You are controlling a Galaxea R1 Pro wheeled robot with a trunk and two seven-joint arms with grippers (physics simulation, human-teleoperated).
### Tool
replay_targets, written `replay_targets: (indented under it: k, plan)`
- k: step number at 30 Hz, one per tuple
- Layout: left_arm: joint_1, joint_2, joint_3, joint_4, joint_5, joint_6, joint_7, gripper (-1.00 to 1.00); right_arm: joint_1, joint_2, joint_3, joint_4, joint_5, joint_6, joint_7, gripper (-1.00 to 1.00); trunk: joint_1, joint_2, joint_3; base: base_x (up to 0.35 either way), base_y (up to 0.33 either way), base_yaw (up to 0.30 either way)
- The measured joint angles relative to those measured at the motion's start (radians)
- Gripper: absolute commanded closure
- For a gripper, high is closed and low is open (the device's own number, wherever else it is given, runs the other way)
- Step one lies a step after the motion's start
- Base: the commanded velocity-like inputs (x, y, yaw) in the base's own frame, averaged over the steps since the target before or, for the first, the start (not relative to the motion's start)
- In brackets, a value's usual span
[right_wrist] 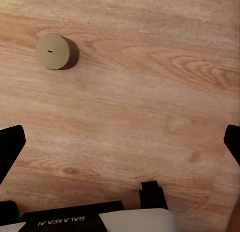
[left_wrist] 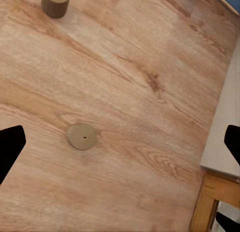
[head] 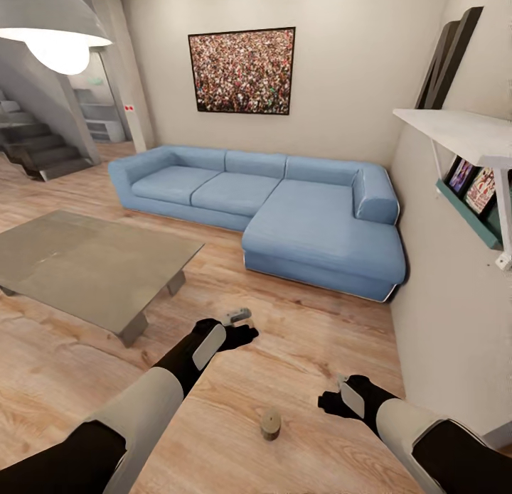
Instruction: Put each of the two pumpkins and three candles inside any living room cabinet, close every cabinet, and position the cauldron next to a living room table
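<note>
A stubby tan candle [head: 270,423] stands upright on the wood floor between my two arms. From above it is a round disc with a small wick mark [left_wrist: 81,136] [right_wrist: 52,51]. A second candle [left_wrist: 55,3] stands farther off on the floor. My left gripper [head: 242,335] [left_wrist: 120,142] hovers open over the floor, beyond the near candle. My right gripper [head: 328,403] [right_wrist: 120,142] is open too, to the right of that candle and holding nothing. The low grey-beige coffee table [head: 92,266] stands at the left. The pumpkins, cabinet and cauldron are out of view.
A blue corner sofa [head: 284,202] lines the back wall. The right wall [head: 441,323] is close and carries a white shelf [head: 462,135] at head height. Stairs [head: 43,153] rise at the far left. A pendant lamp [head: 57,32] hangs at the upper left.
</note>
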Motion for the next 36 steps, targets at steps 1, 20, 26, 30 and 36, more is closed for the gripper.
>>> replay_targets:
  k: [1,20,26,30,36]
  plan:
    - [0.000,0.000,0.000,0.000,0.000,0.000,0.001,-1.00,0.000,0.001,0.000,0.000,0.000,0.000,0.000,-1.00,0.000,0.000,-0.002,0.004,-0.004,-0.096]
    - [0.000,0.000,0.003,0.000,-0.003,-0.002,0.002,-1.00,0.002,0.038,0.017,-0.001,0.007,-0.032,0.005,-1.00,0.000,0.000,-0.032,0.001,-0.001,0.055]
    - [0.000,0.001,0.003,0.001,-0.003,-0.002,0.002,-1.00,0.002,0.040,0.075,-0.001,0.023,-0.039,0.006,-1.00,0.000,0.000,-0.041,0.000,0.000,0.163]
    - [0.000,0.000,0.003,0.000,-0.003,-0.002,0.002,-1.00,0.003,0.039,0.079,-0.001,0.024,-0.040,0.006,-1.00,0.000,0.000,-0.047,0.000,0.000,0.167]
    - [0.000,0.000,0.003,-0.002,-0.002,-0.003,0.000,-1.00,0.004,0.038,0.080,-0.001,0.025,-0.040,0.006,-1.00,0.000,0.000,-0.056,0.000,0.000,0.167]
